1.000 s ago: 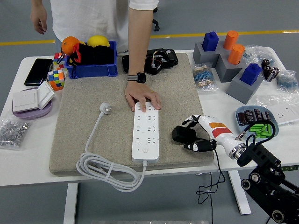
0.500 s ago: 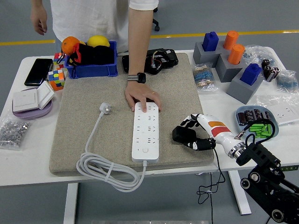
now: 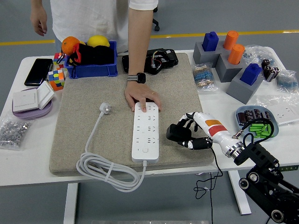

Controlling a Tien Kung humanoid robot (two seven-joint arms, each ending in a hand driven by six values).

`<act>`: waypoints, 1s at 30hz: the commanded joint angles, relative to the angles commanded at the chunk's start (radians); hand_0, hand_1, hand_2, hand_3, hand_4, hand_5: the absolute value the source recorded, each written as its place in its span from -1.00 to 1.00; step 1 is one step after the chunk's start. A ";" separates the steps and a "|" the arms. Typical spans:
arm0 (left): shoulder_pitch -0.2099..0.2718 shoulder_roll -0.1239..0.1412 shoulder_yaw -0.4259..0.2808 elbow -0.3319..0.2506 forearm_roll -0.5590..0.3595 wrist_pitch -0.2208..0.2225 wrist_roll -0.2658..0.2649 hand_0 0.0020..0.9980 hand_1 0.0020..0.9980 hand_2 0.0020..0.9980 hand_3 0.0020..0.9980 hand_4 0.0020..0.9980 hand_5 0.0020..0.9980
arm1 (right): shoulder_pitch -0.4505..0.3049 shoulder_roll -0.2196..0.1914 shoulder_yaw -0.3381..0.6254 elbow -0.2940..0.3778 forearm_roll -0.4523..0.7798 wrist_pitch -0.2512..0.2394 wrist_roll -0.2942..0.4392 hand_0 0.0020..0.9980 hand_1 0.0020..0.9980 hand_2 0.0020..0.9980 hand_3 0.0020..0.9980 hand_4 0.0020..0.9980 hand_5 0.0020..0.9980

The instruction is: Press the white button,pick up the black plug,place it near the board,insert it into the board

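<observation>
Head view: right robot hand (image 3: 189, 134) fingers curl around black plug (image 3: 176, 133) beside power strip (image 3: 146, 133).

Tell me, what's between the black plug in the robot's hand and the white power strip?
Nothing: in the head view only a bare strip of the grey mat separates the black plug, held in the right hand, from the white power strip.
</observation>
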 joint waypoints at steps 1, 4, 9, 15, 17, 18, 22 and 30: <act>0.000 0.000 0.000 0.000 0.000 0.000 0.000 -0.07 -0.01 0.02 0.16 0.15 -0.44 | 0.001 0.000 -0.001 0.007 0.004 -0.002 0.003 -0.45 -0.62 -0.66 0.05 0.53 -1.00; -0.001 0.000 0.000 0.000 0.000 0.000 0.000 -0.07 -0.01 0.02 0.16 0.15 -0.44 | 0.006 0.000 -0.007 0.031 0.017 -0.008 0.013 -0.51 -0.70 -0.71 0.06 0.52 -1.00; -0.001 0.001 -0.003 0.000 0.000 0.001 0.000 -0.07 -0.01 0.02 0.16 0.15 -0.44 | 0.023 0.003 -0.036 0.056 0.038 -0.015 0.027 -0.51 -0.70 -0.71 0.06 0.52 -1.00; -0.003 0.003 -0.002 0.000 -0.001 0.001 0.000 -0.07 -0.01 0.02 0.16 0.14 -0.43 | 0.058 0.013 -0.101 0.049 0.051 -0.019 0.032 -0.58 -0.73 -0.73 0.07 0.54 -1.00; -0.003 0.003 -0.003 0.000 -0.002 0.002 0.000 -0.07 -0.01 0.02 0.16 0.14 -0.43 | 0.065 0.016 -0.113 0.044 0.052 -0.019 0.032 -0.61 -0.75 -0.73 0.06 0.57 -1.00; -0.003 0.003 -0.002 0.000 -0.002 0.002 0.000 -0.07 -0.01 0.02 0.16 0.14 -0.43 | 0.073 0.019 -0.124 0.037 0.052 -0.019 0.032 -0.61 -0.75 -0.73 0.06 0.57 -1.00; -0.002 0.003 -0.002 0.000 -0.002 0.002 0.000 -0.07 -0.01 0.02 0.15 0.14 -0.43 | 0.091 0.025 -0.146 0.019 0.050 -0.022 0.035 -0.62 -0.76 -0.73 0.06 0.57 -1.00; -0.002 0.003 0.000 0.000 0.003 0.001 0.002 -0.07 -0.01 0.02 0.16 0.14 -0.43 | 0.119 0.040 -0.180 -0.030 0.036 -0.036 0.048 -0.62 -0.77 -0.73 0.07 0.55 -1.00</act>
